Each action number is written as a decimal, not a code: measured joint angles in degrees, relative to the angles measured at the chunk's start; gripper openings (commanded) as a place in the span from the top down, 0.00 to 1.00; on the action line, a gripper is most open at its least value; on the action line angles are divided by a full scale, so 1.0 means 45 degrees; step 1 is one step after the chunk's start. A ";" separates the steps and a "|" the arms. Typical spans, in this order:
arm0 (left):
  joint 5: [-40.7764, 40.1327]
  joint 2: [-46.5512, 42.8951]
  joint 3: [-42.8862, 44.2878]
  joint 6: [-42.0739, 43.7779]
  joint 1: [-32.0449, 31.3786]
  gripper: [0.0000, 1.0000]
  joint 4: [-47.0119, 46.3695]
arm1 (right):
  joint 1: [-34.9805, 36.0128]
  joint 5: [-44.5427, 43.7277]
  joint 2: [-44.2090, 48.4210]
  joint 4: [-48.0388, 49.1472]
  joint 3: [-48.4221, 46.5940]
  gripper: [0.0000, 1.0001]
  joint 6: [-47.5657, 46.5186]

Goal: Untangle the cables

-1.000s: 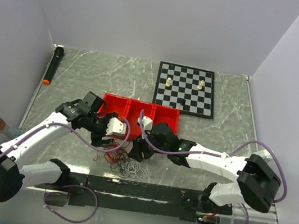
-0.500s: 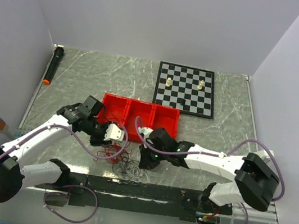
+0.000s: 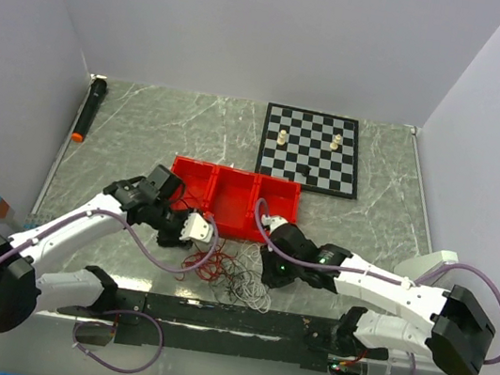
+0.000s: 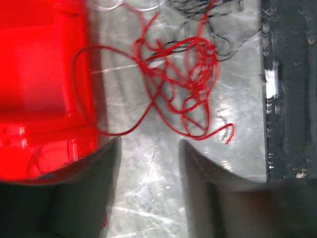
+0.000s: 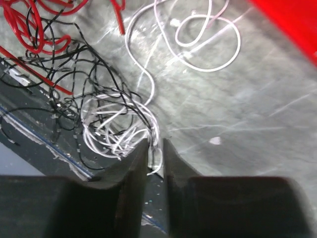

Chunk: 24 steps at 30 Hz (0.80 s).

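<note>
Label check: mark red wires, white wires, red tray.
Thin red wire bunch (image 4: 190, 82): left wrist view, tangle centre.
Thin white wires (image 5: 111, 126): right wrist view, coil centre.
Red plastic tray (image 4: 39, 74): left wrist view, inner floor.

3 colours in the tangle: 1 red bunch (image 4: 198, 74), 1 white bunch (image 5: 109, 136), 1 black bunch (image 5: 99, 62). Behind sits 1 red tray (image 3: 233, 172) with 3 compartments, then 1 chessboard (image 3: 321, 132) carrying 2 pale pieces (image 3: 281, 138), and 1 orange-tipped black stick (image 3: 89, 110). 2 arms (image 3: 73, 226) in shot.
</note>
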<state>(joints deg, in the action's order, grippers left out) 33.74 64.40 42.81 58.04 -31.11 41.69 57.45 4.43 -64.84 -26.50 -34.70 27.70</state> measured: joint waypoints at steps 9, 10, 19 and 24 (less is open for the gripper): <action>-0.0437 -0.0316 -0.0466 -0.0928 -0.0539 0.36 -0.1200 | -0.0520 -0.0228 0.0418 -0.0204 -0.0209 0.59 -0.0248; -0.0743 -0.0461 -0.0709 -0.1287 -0.0539 0.38 -0.1817 | -0.0534 -0.0228 0.0568 -0.0185 -0.0209 0.58 -0.0282; -0.2385 0.0515 -0.0733 -0.3419 -0.0520 0.60 -0.5401 | -0.0971 0.0223 0.1705 0.1054 -0.0209 0.59 -0.0826; -0.1744 0.0942 -0.0563 -0.3147 -0.0520 0.52 -0.4954 | -0.1287 0.0568 0.1545 0.1501 -0.0209 0.59 -0.1049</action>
<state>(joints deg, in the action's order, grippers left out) 25.89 68.64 40.27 43.88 -33.45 19.40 51.66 6.98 -57.89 -19.75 -35.64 22.98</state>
